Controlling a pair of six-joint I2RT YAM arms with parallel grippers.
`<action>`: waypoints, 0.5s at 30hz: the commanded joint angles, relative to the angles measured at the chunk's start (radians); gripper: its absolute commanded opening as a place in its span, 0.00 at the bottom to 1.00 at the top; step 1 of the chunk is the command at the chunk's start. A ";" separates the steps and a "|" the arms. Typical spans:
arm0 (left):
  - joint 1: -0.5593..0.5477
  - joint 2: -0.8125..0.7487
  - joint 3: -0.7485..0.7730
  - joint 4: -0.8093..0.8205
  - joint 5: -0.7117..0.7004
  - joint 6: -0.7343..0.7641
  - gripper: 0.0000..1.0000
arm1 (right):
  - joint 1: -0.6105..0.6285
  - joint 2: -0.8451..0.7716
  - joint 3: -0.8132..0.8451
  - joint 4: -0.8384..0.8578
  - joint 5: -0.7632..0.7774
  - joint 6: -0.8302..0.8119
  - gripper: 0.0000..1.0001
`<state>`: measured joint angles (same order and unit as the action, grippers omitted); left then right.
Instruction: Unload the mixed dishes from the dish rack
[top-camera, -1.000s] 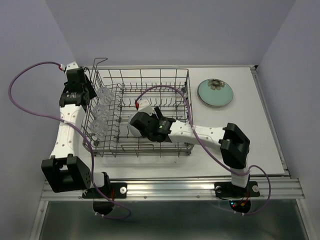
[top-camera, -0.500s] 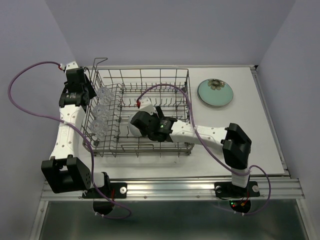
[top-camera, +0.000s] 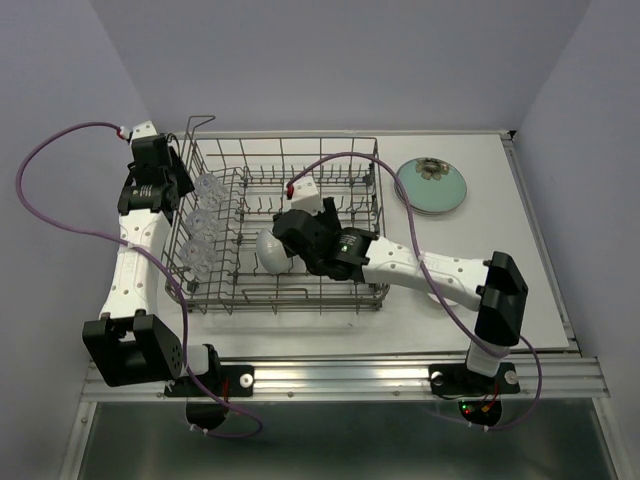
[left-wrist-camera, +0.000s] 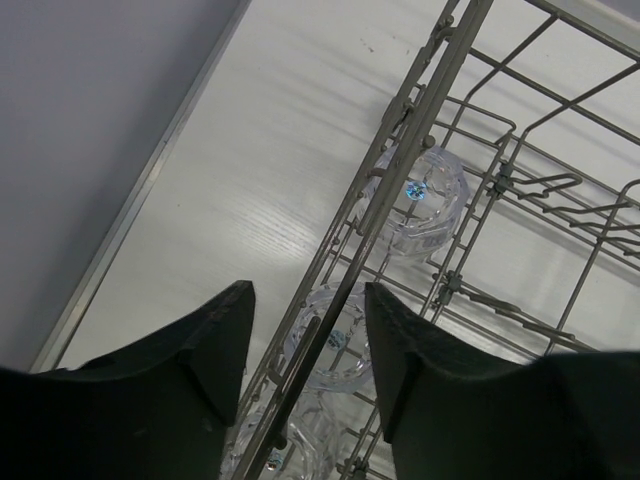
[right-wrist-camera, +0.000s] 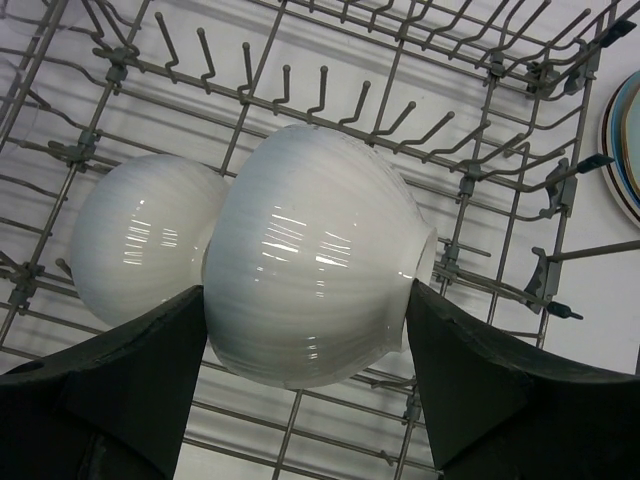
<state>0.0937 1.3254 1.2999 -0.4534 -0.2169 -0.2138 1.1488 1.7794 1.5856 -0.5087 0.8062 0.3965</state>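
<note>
The grey wire dish rack (top-camera: 282, 300) stands mid-table. My right gripper (top-camera: 292, 243) is shut on a white bowl (right-wrist-camera: 310, 255), one finger on each side, holding it above the tines. A second white bowl (right-wrist-camera: 140, 250) lies in the rack just in front and left of it. Clear textured glasses (top-camera: 198, 222) line the rack's left side. My left gripper (left-wrist-camera: 308, 300) is open and straddles the rack's left wall (left-wrist-camera: 440, 80), with glasses (left-wrist-camera: 420, 200) below it inside. Pale green plates (top-camera: 430, 186) are stacked on the table, right of the rack.
The plate stack's edge (right-wrist-camera: 625, 140) shows just past the rack's right wall (right-wrist-camera: 560, 180). Upright tines (right-wrist-camera: 320, 95) stand beyond the held bowl. A metal rail (left-wrist-camera: 140, 200) runs along the table's left edge beside the left gripper.
My right gripper has risen and shifted slightly right and away with the white bowl in it, and its elbow has swung right. The left arm has not moved.
</note>
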 joint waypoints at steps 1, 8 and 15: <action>0.008 -0.038 0.004 0.015 0.001 0.004 0.63 | 0.008 -0.064 -0.015 0.090 0.070 0.022 0.13; 0.008 -0.072 0.053 0.009 0.057 -0.006 0.93 | 0.008 -0.156 -0.082 0.171 0.010 0.041 0.10; 0.006 -0.144 0.146 0.013 0.253 -0.024 0.99 | -0.089 -0.259 -0.159 0.245 -0.143 0.088 0.09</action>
<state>0.0940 1.2644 1.3560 -0.4721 -0.1066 -0.2253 1.1213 1.6066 1.4353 -0.4198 0.7166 0.4370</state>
